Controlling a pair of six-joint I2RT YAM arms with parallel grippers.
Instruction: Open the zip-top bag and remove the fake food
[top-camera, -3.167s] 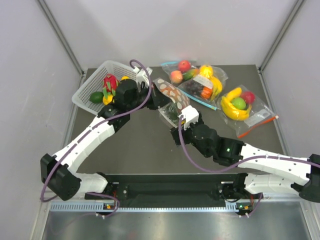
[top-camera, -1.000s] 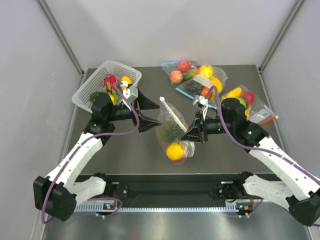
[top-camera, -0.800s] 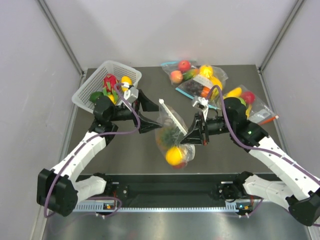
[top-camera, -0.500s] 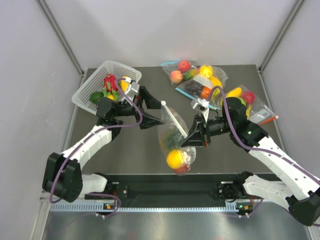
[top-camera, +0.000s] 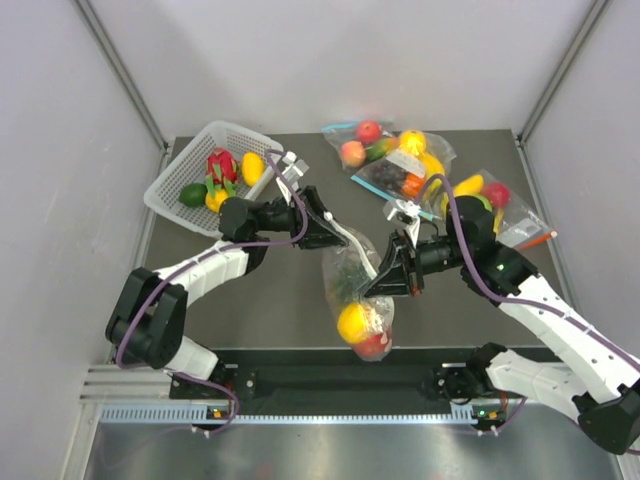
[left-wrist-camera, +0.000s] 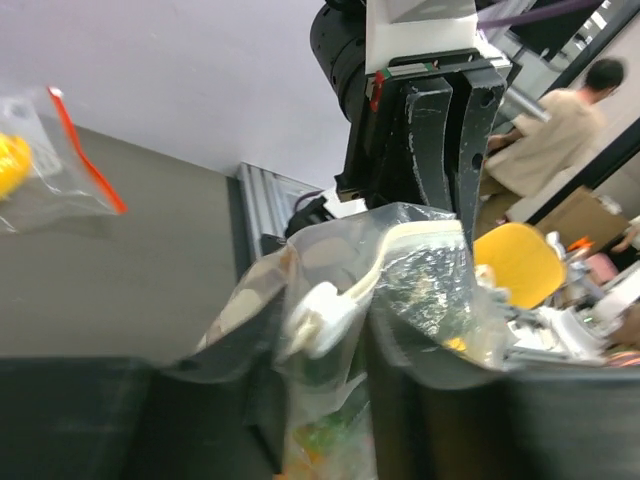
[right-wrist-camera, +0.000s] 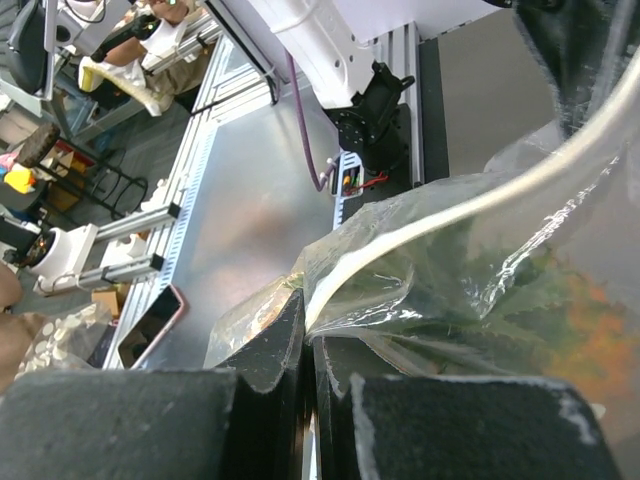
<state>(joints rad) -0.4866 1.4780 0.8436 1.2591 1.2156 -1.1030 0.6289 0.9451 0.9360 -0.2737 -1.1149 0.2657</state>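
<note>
While the zip-top bag (top-camera: 350, 268) hangs over the table (top-camera: 260, 300) between both arms, fake food (top-camera: 352, 322) sagging at its bottom, our right gripper (top-camera: 383, 277) pinches its rim tight; our left gripper (top-camera: 328, 228) straddles the white slider (left-wrist-camera: 318, 315), jaws narrowed, though we cannot tell if they clamp it

From where I stand, no writing, label, brand, number or sign can be read anywhere in these views.

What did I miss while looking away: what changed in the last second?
The left gripper moved right and began closing on the zip edge of the zip-top bag; the bag sagged lower. The right gripper stayed shut on its other side, fake food still inside.
</note>
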